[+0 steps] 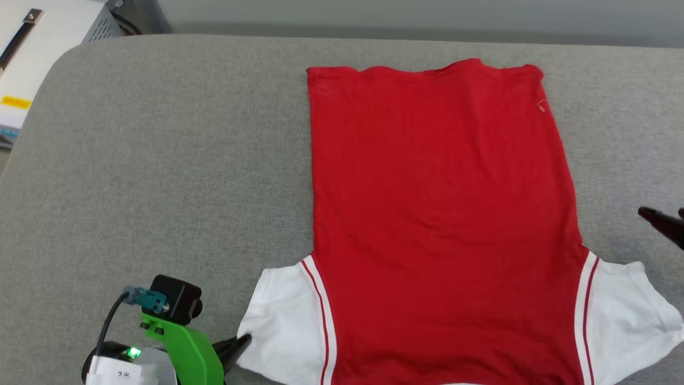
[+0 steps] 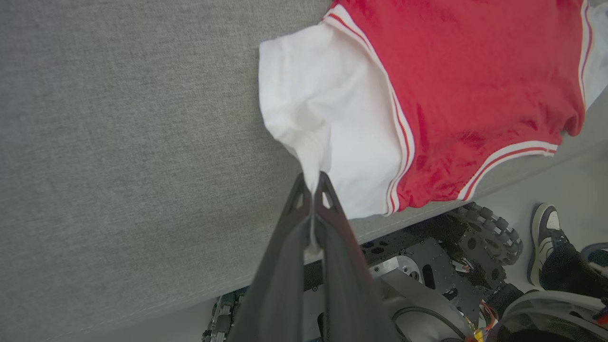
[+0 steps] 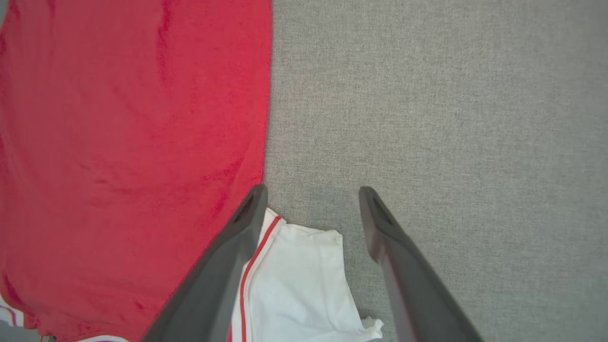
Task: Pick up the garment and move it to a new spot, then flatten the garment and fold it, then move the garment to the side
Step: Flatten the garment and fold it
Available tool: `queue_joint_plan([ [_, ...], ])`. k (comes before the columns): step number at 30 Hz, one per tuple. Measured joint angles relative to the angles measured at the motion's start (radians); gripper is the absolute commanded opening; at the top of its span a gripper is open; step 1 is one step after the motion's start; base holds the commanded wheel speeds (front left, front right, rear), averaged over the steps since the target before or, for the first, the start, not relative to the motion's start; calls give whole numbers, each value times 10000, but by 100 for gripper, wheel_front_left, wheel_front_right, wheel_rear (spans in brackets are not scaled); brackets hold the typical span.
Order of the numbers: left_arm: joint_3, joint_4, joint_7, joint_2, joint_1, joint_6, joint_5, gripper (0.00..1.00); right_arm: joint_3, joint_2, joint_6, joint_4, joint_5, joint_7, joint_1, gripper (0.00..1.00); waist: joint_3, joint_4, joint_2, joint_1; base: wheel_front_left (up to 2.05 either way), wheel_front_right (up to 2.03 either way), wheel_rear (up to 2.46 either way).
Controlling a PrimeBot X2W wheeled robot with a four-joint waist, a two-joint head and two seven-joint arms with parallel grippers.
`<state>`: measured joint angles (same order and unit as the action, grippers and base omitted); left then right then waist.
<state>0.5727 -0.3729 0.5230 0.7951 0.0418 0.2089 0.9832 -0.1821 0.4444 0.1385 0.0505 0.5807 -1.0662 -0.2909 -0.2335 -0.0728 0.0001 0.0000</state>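
The garment (image 1: 438,214) lies spread flat on the grey table (image 1: 160,160), plain red side up, hem at the far end and white sleeves toward me. In the left wrist view my left gripper (image 2: 313,183) is shut on the edge of one white sleeve (image 2: 323,104), near the table's front edge. The head view shows that gripper (image 1: 238,345) at the sleeve's outer corner. My right gripper (image 3: 312,192) stands open above the other white sleeve (image 3: 299,285), nothing between its fingers. It shows in the head view (image 1: 662,214) at the right edge, beside the red body (image 3: 118,142).
A white device (image 1: 32,43) sits beyond the table's far left corner. Below the front edge are my wheeled base (image 2: 484,232) and a person's shoe (image 2: 546,237). Bare grey cloth stretches left of the garment.
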Motion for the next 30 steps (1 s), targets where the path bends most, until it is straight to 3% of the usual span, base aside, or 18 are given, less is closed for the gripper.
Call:
queue_joint_plan([
  [6, 82, -813, 58, 63, 411, 209, -535, 0, -169, 79, 0, -215, -257, -849, -2055, 100, -857, -460, 0, 1, 0, 0, 0],
  [15, 481, -1101, -44, -328, 950, 222, -1158, 0, -25, 479, 0, -1824, -1244, -1499, -5019, 100, -2257, -1342, 0, 2, 0, 0, 0],
  [24, 767, -790, -355, -1009, 1499, -65, -1419, 0, 466, 932, 0, -3507, -2349, -1482, -6806, 100, -3525, -2504, -1, 2, 0, 0, 0],
  [30, 863, -575, -433, -1195, 1666, -174, -1465, 0, 713, 1131, 0, -3847, -2512, -1260, -7177, 100, -3955, -2900, 0, 2, 0, 0, 0],
])
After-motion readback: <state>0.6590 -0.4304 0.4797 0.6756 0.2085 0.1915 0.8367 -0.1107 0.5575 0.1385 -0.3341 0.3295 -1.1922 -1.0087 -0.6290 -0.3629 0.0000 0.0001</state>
